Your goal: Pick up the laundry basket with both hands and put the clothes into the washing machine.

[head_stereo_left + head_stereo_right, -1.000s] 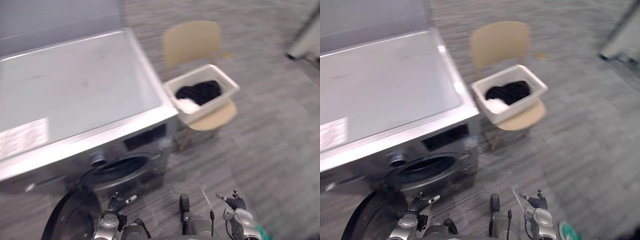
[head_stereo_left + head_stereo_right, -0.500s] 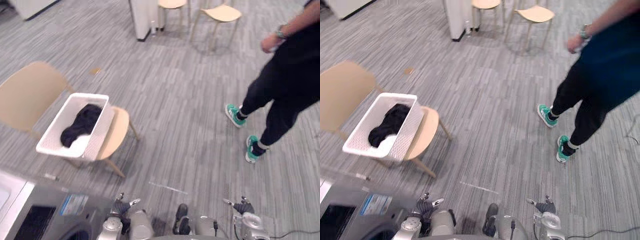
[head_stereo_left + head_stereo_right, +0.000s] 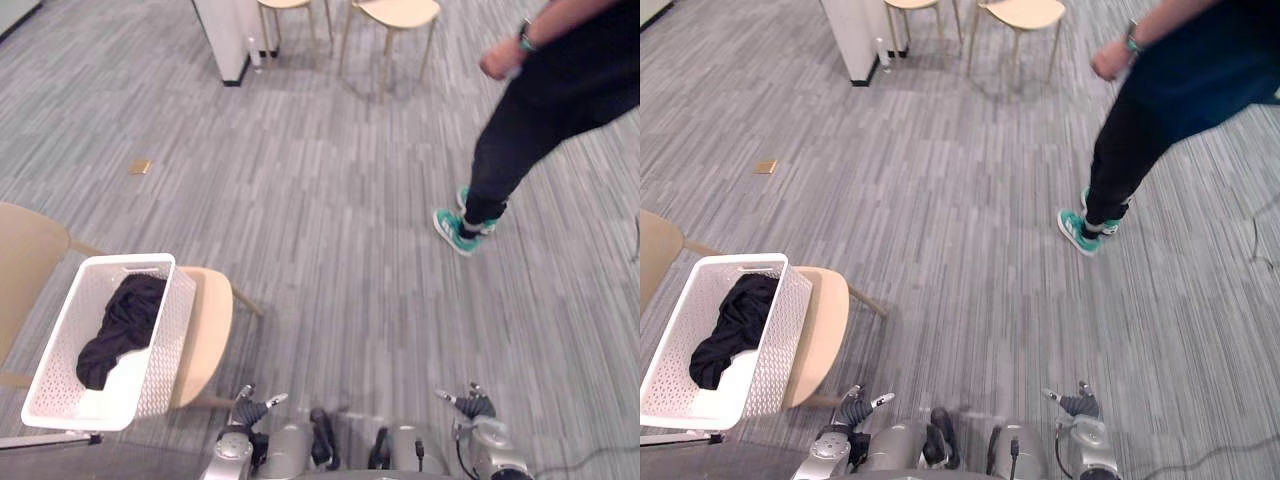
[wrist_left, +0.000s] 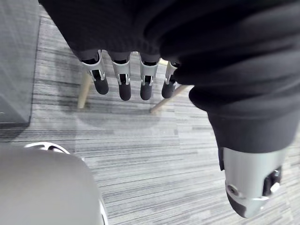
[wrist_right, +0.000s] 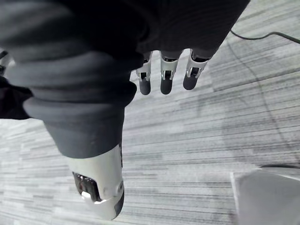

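Left hand (image 3: 247, 411) near laundry basket (image 3: 166, 348), apart

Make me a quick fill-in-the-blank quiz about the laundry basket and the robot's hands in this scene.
1. The white laundry basket sits on a tan ____.
2. The clothes in it are ____ in colour.
3. The left hand and the right hand are both open and hold ____.
Missing words: chair; black; nothing.
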Motion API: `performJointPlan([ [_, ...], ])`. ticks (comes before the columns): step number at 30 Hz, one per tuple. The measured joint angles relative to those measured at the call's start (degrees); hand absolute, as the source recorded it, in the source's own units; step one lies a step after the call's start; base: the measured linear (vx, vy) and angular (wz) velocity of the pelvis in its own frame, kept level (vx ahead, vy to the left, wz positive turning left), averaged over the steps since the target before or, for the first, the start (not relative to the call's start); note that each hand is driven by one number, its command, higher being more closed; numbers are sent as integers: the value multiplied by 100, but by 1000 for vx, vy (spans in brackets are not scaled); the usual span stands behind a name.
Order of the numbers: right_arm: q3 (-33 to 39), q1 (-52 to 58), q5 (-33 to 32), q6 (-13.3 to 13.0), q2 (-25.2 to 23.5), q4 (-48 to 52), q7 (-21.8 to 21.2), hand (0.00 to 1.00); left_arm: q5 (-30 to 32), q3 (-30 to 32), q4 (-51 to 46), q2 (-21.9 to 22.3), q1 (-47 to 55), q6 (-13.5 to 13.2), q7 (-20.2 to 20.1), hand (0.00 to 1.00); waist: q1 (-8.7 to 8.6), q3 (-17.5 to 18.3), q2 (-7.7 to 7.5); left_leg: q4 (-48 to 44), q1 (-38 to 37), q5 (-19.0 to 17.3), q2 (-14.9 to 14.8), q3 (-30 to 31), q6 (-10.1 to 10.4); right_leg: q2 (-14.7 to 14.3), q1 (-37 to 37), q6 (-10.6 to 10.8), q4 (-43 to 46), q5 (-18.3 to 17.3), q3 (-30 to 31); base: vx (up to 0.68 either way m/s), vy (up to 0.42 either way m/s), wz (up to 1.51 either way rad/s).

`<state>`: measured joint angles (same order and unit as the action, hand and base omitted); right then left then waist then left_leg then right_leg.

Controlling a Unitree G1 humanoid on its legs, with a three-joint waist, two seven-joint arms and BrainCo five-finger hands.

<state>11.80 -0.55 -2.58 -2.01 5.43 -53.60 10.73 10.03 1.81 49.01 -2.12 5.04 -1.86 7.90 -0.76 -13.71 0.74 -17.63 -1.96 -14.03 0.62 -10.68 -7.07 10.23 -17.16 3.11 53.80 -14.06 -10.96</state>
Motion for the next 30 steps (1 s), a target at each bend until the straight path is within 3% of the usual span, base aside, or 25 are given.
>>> performJointPlan([
  [1,-1,39,5,-6,-92,230,-35,0,-32,41,-21,14,-65,12,8,0,54,-4,7,-7,-88,-1,0,310,1,-88,-144,-52,-504,-31,138,418,-171,120],
  [2,-2,67,-20,-16,-195,569,-75,0,-32,54,-18,61,-194,33,49,0,60,0,20,-92,-48,-24,-48,871,43,-469,-342,-46,-1332,-16,790,491,-234,129],
  [3,0,92,-20,-23,-207,639,-75,0,-32,53,-17,83,-233,34,67,0,43,-2,40,-115,-28,-37,-65,1002,67,-556,-363,-10,-1536,6,963,383,-266,179],
  [4,14,152,-31,-41,-262,884,-69,0,-32,58,-12,177,-345,34,101,0,5,5,39,-243,87,-82,-50,1454,188,-777,-319,184,-2360,174,1685,386,-289,209],
  [5,42,316,-91,-55,-362,1050,-49,0,-31,82,-39,256,-467,24,91,0,17,45,-81,-457,168,-251,37,1699,511,-684,-149,210,-3120,676,2105,400,-298,243],
  [6,38,426,-105,-56,-444,1086,-38,0,-29,93,-91,256,-469,20,94,0,30,84,-232,-577,176,-398,124,1763,727,-452,-49,298,-3340,1114,2050,357,-331,237],
  [7,31,425,-139,-44,-318,1090,-25,0,-32,102,-54,528,-541,34,102,0,56,43,94,-911,387,-588,-133,1873,897,-480,-2,245,-2950,834,1442,244,-278,174],
  [8,27,466,-139,-46,-309,1143,-19,0,-37,-9,-63,559,-507,20,84,0,138,108,108,-1008,552,-557,-277,1824,951,-450,32,149,-2935,685,1213,263,-323,179],
  [9,25,422,-138,-52,-317,1249,14,0,-38,7,-72,560,-493,-2,93,0,226,162,222,-1101,676,-444,-483,1640,1148,-413,173,51,-2945,539,804,239,-304,173],
  [10,24,413,-139,-67,-322,1357,34,0,-40,108,-78,571,-469,8,102,0,219,148,205,-1129,765,-362,-778,1208,1283,-375,443,-30,-3085,479,333,220,-297,177],
  [11,24,425,-142,-76,-328,1423,40,0,-39,113,-92,567,-460,11,106,0,217,146,205,-1123,776,-362,-962,812,1280,-344,627,-75,-3178,452,77,179,-282,192],
  [13,46,441,-154,-195,-295,1594,86,0,-35,48,-165,559,-439,17,108,0,226,159,115,-917,735,-302,-1452,-970,1126,-163,1175,-109,-3571,376,-690,149,-200,179],
  [15,50,325,-246,-217,-160,1481,151,0,-26,-76,-151,543,-440,25,108,0,183,205,143,-634,790,-85,-1570,-1940,885,-63,1341,-39,-3765,370,-1192,69,-13,149],
  [16,63,185,-287,-207,-113,1226,172,0,-25,-195,-107,449,-459,39,104,0,197,229,153,-518,818,34,-1537,-2087,961,20,1345,31,-3782,379,-1387,54,79,113],
  [20,72,136,-352,-156,-127,863,179,0,-17,-244,44,158,-342,54,104,0,299,252,42,-522,928,58,-1222,-1713,896,192,1718,227,-4116,516,-1822,127,158,71],
  [22,168,153,-324,-149,-100,735,181,0,-18,-247,104,76,-278,66,106,0,291,258,13,-439,811,-19,-943,-1552,772,503,1791,385,-3721,417,-1927,124,194,72],
  [23,188,111,-262,-139,-23,717,182,0,-20,-327,115,47,-217,76,107,0,254,244,0,-307,688,-120,-747,-1439,631,870,1563,459,-2769,365,-1827,95,208,64],
  [24,189,97,-234,-138,-8,720,184,0,-20,-392,112,5,-206,75,106,0,218,240,-8,-271,604,-150,-645,-1369,596,1072,1418,417,-2260,391,-1718,118,243,69],
  [25,179,77,-208,-137,-5,735,185,0,-20,-429,111,-61,-197,74,97,0,159,202,-83,-229,485,-211,-491,-1250,533,1330,1173,200,-1477,526,-1451,112,170,66],
  [26,157,87,-129,-137,-4,763,191,0,-19,-459,111,-105,-184,78,103,0,135,157,-128,-225,335,-342,-352,-1011,475,1429,713,-220,-555,756,-798,125,152,65],
  [27,127,107,-124,-137,-16,767,190,0,-19,-471,110,-129,-169,80,104,0,114,146,-132,-235,278,-390,-331,-931,452,1317,544,-146,-285,675,-456,145,82,78],
  [28,44,143,-104,-138,-26,795,188,0,-18,-467,109,-182,-166,82,117,0,77,141,-132,-220,233,-446,-306,-696,408,925,324,68,-170,324,28,167,30,84],
  [30,-22,245,-6,-155,-27,1038,190,0,-19,-460,115,-263,-130,82,139,0,-22,140,-193,-131,173,-377,-239,-350,454,236,126,200,-828,-28,709,225,-17,110],
])
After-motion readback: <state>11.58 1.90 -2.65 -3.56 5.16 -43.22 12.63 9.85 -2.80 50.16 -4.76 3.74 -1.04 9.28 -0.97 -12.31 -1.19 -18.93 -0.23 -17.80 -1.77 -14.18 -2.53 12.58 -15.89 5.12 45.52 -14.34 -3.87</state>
